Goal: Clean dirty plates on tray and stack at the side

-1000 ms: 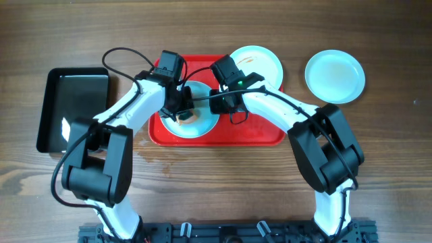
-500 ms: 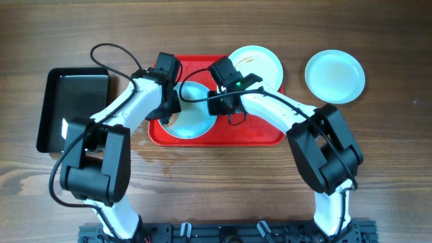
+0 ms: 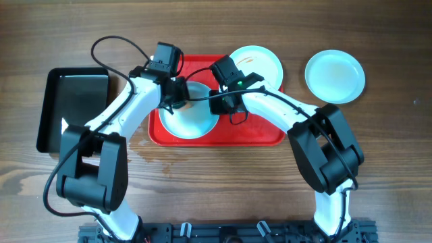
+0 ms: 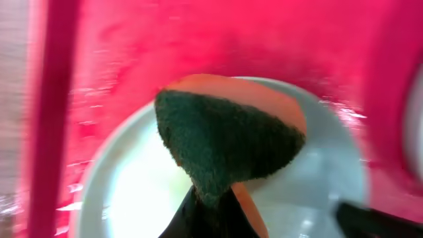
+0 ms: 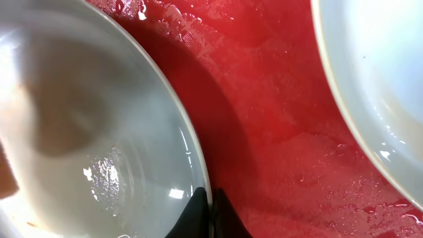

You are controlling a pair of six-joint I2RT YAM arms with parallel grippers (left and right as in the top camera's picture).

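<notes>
A mint-blue plate lies on the left half of the red tray. My left gripper is shut on an orange sponge with a dark green scouring face, held over the plate's far left part. My right gripper is shut on that plate's right rim, and its fingertips pinch the edge. The plate's surface looks wet. A second plate sits at the tray's back right corner and shows in the right wrist view. A third plate rests on the table to the right of the tray.
A glossy black tray lies at the far left on the wooden table. The red tray's floor is wet. The left arm's cable loops left of the tray, the right arm's over the plate.
My left gripper has swept the sponge from the plate's middle to the left, then toward the plate's far edge. The right gripper has kept its hold on the rim.
</notes>
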